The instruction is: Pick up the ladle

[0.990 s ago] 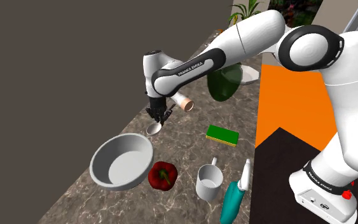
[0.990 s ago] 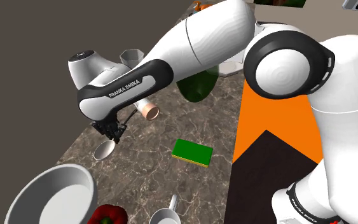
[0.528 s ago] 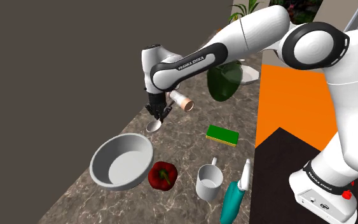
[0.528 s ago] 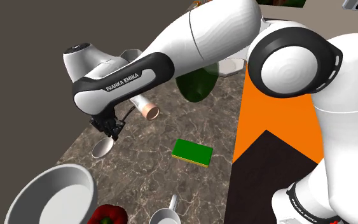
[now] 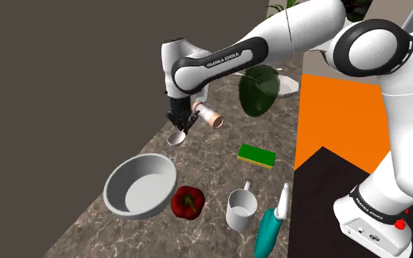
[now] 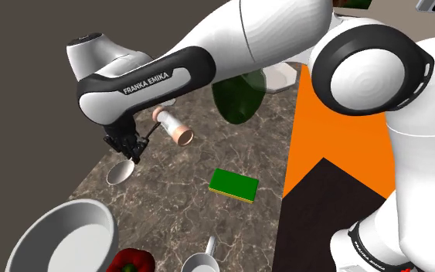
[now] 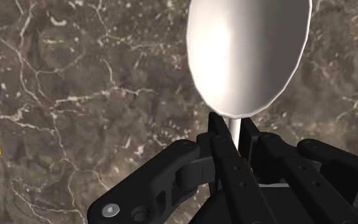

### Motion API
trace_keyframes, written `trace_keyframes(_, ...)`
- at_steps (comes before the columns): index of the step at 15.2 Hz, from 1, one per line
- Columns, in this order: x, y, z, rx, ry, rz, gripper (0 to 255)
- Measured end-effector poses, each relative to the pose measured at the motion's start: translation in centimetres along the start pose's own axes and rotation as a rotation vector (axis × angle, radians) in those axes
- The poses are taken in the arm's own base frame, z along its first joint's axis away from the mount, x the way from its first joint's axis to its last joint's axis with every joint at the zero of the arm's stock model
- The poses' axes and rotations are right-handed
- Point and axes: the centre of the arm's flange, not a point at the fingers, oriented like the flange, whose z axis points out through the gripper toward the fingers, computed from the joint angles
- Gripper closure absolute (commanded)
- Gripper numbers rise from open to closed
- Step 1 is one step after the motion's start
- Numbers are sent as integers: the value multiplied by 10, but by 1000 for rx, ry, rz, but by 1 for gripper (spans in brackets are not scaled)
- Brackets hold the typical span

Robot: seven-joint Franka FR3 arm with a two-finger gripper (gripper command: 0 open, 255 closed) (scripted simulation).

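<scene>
The ladle (image 7: 247,51) is grey with a pale oval bowl and a thin handle. My black gripper (image 7: 236,137) is shut on that handle just behind the bowl. In the shoulder view the gripper (image 5: 180,123) hangs above the marble counter (image 5: 212,172) with the ladle's bowl (image 5: 175,138) dangling below it, clear of the surface. The second exterior view has the same grip: gripper (image 6: 128,147), ladle bowl (image 6: 119,171) hanging lower, handle slanting up behind the fingers.
A grey bowl (image 5: 140,185), red pepper (image 5: 187,201), white mug (image 5: 241,209) and teal bottle (image 5: 272,223) sit on the near counter. A green-yellow sponge (image 5: 257,155), a lying cup (image 5: 210,116) and a dark green vase (image 5: 259,89) lie further on. A dark wall runs along the shoulder view's left.
The gripper has risen with the ladle in it. The ladle's bowl has lifted off the counter and now hangs higher.
</scene>
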Motion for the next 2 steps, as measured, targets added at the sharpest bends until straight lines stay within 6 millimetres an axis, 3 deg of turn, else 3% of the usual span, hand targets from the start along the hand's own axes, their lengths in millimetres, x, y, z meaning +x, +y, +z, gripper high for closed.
trace_keyframes(2, -1, -1, -9, 0, 0, 0, 255)
